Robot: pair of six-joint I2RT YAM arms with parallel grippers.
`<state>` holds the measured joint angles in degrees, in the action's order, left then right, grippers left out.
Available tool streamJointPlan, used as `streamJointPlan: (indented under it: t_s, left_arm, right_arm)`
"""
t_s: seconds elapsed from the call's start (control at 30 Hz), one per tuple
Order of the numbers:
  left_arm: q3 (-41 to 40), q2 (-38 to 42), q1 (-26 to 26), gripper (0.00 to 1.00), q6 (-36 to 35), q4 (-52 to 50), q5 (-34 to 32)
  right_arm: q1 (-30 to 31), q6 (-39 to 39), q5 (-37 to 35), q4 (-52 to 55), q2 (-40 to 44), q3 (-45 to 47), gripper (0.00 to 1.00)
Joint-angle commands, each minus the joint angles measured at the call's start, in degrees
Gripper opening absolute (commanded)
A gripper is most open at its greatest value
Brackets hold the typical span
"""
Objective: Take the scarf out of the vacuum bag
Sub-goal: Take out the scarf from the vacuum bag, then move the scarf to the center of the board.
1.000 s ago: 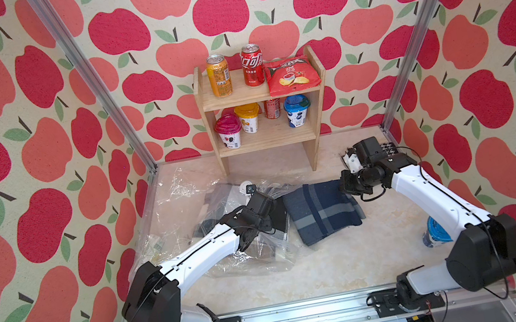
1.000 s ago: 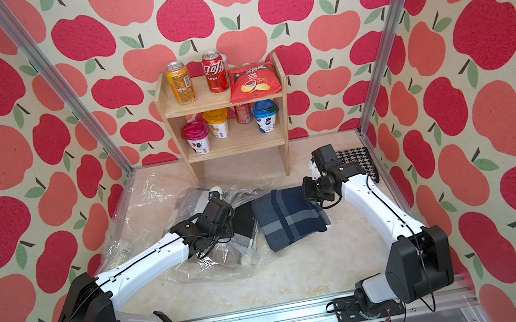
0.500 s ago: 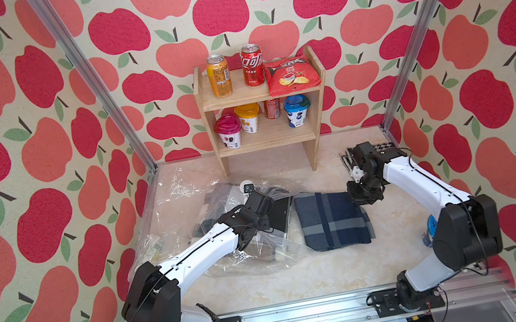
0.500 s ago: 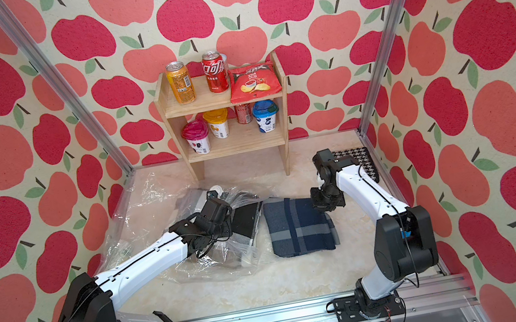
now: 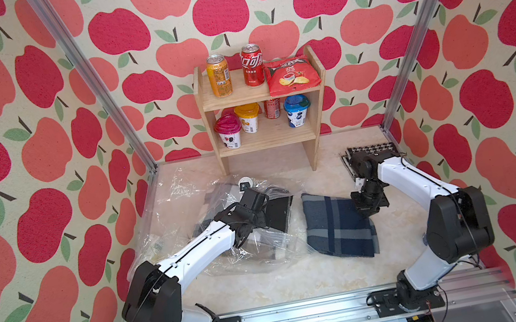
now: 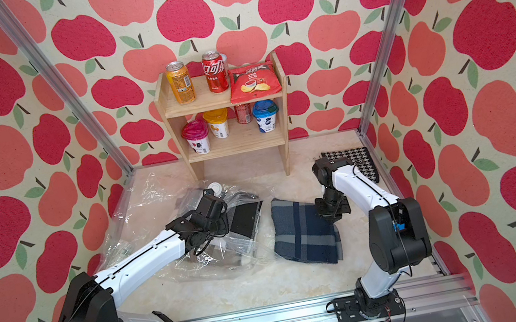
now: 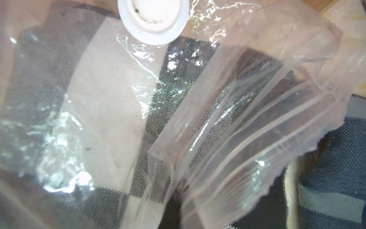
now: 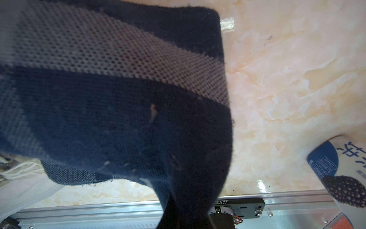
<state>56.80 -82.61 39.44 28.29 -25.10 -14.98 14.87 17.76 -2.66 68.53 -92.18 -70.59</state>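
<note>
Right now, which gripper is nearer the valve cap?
Left. The left gripper pinches the bag just beside the valve cap. The right gripper holds the scarf by its edge, across the table from the cap.

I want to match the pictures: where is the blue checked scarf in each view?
Top view: blue checked scarf, centre, right of the vacuum bag.
Top view: same place.
Left wrist: beyond the vacuum bag's wavy edge.
Right wrist: fills much of the picture.
Shared landmark: marble tabletop, barely seen from left wrist.

"JG26020", partly hidden, on black base plate [image 8: 240, 206]
</note>
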Motion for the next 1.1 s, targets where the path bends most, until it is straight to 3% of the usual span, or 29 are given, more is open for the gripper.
streamJointPlan:
  t_s: [0.0, 0.3, 0.7, 1.07]
  left_arm:
    - [0.87, -0.45, -1.48, 0.0, -2.01, 0.29, -0.93]
    - [0.34, 2.21, -7.18, 0.0, -3.01, -1.13, 0.11]
    - [1.71, 3.31, -7.7, 0.0, -2.25, -4.95, -1.84]
    - [1.74, 6.02, -9.43, 0.0, -2.71, -6.76, -1.85]
  right_arm:
    - [-0.46, -1.03, -3.45, 2.84, -1.01, -0.16, 0.0]
    - [-1.94, -2.05, -10.11, 4.36, -4.59, -2.67, 0.0]
    - [-2.21, -5.5, -24.32, 7.4, -10.92, -7.2, 0.0]
    - [-2.66, -5.1, -24.22, 6.75, -13.99, -7.12, 0.0]
